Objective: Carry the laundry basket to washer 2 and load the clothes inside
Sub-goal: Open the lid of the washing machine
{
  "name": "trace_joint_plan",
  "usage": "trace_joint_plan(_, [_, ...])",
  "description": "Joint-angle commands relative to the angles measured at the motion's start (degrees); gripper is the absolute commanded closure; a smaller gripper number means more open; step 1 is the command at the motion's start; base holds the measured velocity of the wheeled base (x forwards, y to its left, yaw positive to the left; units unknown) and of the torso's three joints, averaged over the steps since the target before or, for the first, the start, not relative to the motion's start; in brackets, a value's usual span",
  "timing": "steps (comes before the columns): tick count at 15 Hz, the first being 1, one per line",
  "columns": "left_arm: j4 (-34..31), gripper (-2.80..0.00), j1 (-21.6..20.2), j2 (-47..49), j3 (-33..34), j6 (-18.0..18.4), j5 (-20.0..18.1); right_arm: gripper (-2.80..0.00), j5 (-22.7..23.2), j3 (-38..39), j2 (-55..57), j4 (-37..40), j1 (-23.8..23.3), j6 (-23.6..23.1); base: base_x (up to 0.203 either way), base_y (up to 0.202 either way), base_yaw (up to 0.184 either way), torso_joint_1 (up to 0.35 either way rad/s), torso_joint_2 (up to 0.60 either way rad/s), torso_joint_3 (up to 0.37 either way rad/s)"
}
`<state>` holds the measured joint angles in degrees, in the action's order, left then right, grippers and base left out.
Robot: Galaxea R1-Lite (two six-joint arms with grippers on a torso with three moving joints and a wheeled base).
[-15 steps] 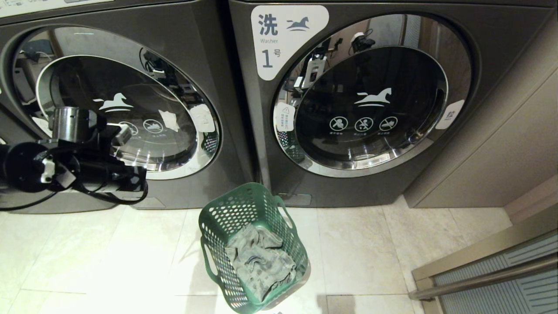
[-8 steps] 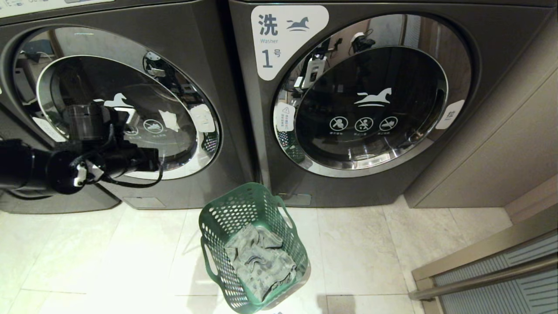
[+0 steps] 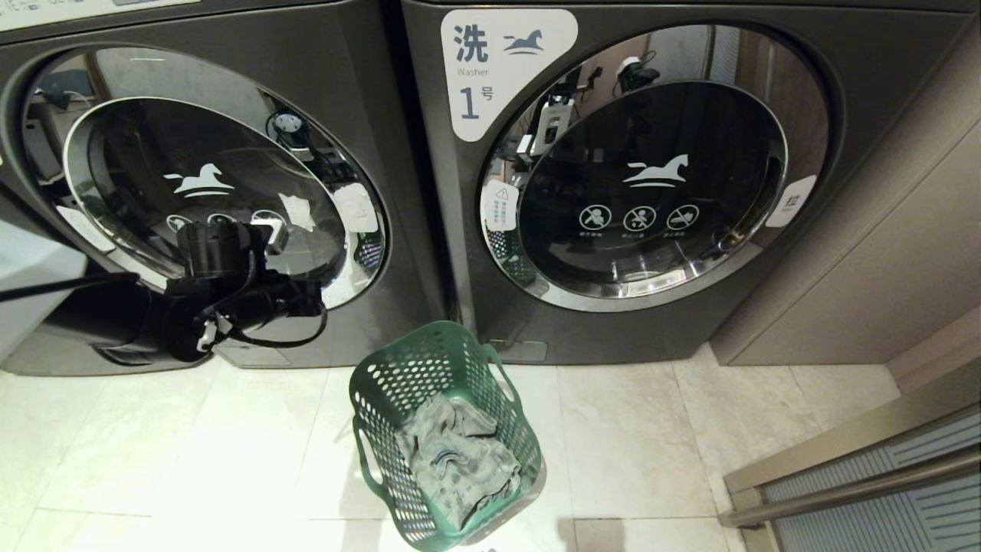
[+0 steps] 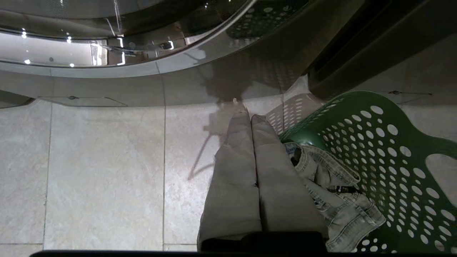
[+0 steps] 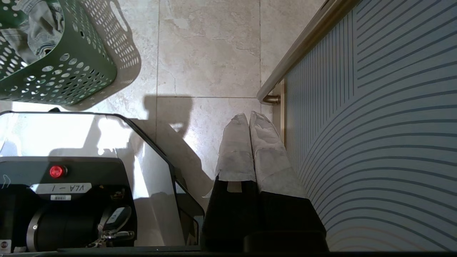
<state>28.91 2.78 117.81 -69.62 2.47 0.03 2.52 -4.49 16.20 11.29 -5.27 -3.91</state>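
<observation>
Green perforated laundry basket (image 3: 444,433): standing on the pale tiled floor (image 3: 153,460), in front of the gap between the two front-loading washers. Grey denim clothes (image 3: 456,460) are lying crumpled inside it.

Left washer (image 3: 207,184) and washer marked 1 (image 3: 644,176): both round doors are sitting closed.

Left gripper (image 4: 246,116): fingers pressed together, holding nothing, hanging above the floor just beside the basket rim, low before the left washer.

Right gripper (image 5: 249,117): fingers together, empty, pointing at the floor beside a ribbed panel (image 5: 375,125).
</observation>
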Motion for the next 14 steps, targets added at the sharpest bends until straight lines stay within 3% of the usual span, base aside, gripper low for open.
trace_joint_plan(1, [0.9, 0.0, 0.1, -0.5, -0.1, 0.1, -0.5, 0.0, 0.0, 0.0, 0.0, 0.0, 0.0, 0.0, 0.0, 0.0, 0.0, 0.0, 0.0, 0.0])
trace_joint_plan(2, [1.3, -2.8, 0.1, -0.7, 0.1, -0.1, -0.6, 0.0, 0.0, 0.0, 0.0, 0.0, 0.0, 0.0, 0.0, 0.0, 0.0, 0.0, 0.0, 0.0])
trace_joint_plan(5, [2.6, -2.8, 0.1, -0.2, -0.7, -0.1, -0.5, 0.0, 0.0, 0.0, 0.0, 0.0, 0.0, 0.0, 0.0, 0.0, 0.0, 0.0, 0.0, 0.0])
trace_joint_plan(10, [17.2, -2.8, -0.3, 6.8, -6.6, -4.6, -1.5, 0.0, 0.0, 0.0, 0.0, 0.0, 0.0, 0.0, 0.0, 0.0, 0.0, 0.0, 0.0, 0.0])
trace_joint_plan(12, [18.0, -2.8, -0.8, 7.6, -9.0, -7.0, -5.3, 0.0, 0.0, 0.0, 0.0, 0.0, 0.0, 0.0, 0.0, 0.0, 0.0, 0.0, 0.0, 0.0])
trace_joint_plan(14, [17.9, -2.8, -2.0, 6.7, -8.8, -9.2, -11.7, 0.0, 0.0, 0.0, 0.0, 0.0, 0.0, 0.0, 0.0, 0.0, 0.0, 0.0, 0.0, 0.0])
